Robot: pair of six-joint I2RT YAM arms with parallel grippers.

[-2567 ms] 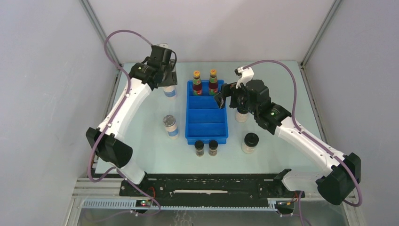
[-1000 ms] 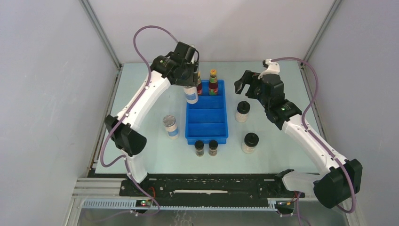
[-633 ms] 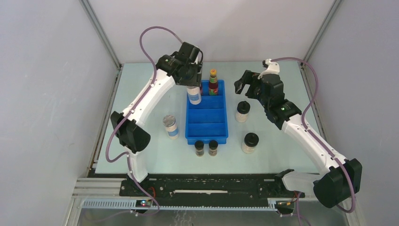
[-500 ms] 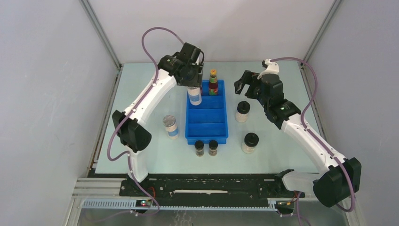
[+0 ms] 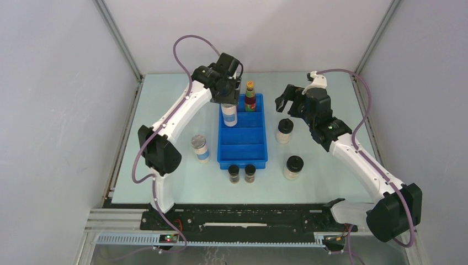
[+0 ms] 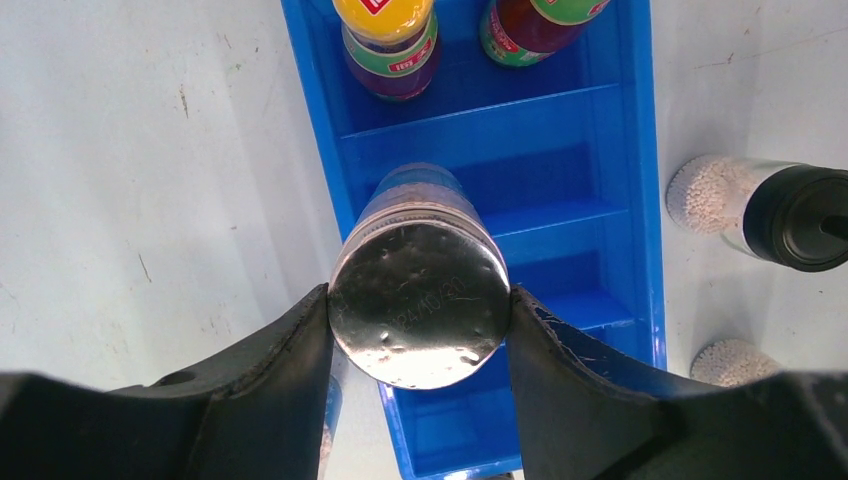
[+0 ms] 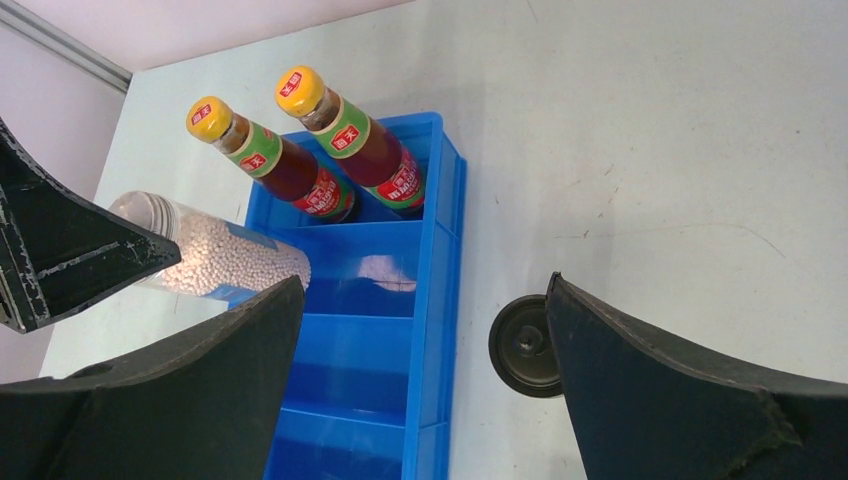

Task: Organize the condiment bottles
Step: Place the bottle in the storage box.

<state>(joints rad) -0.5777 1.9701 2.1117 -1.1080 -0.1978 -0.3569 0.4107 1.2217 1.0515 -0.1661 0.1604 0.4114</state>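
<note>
My left gripper (image 5: pixel 228 100) is shut on a grey-lidded blue-labelled jar (image 5: pixel 229 115) and holds it over the second compartment of the blue tray (image 5: pixel 243 159). In the left wrist view the fingers clamp its metal lid (image 6: pixel 420 303). Two red sauce bottles (image 6: pixel 388 40) (image 6: pixel 530 20) stand in the tray's far compartment; from above only one (image 5: pixel 250 97) shows. My right gripper (image 5: pixel 287 102) is open and empty above a pale black-lidded jar (image 5: pixel 285 131). Its lid (image 7: pixel 525 347) shows by the right finger in the right wrist view.
A second grey-lidded jar (image 5: pixel 200 148) stands left of the tray. Two tiny dark jars (image 5: pixel 234 173) (image 5: pixel 250 173) stand at the tray's near end. Another pale black-lidded jar (image 5: pixel 293 167) stands at the near right. The tray's three nearer compartments hold nothing.
My left gripper has carried the grey-lidded jar from just left of the tray rightward to over it. The right gripper moved across to above the black-lidded jar and hovers there.
</note>
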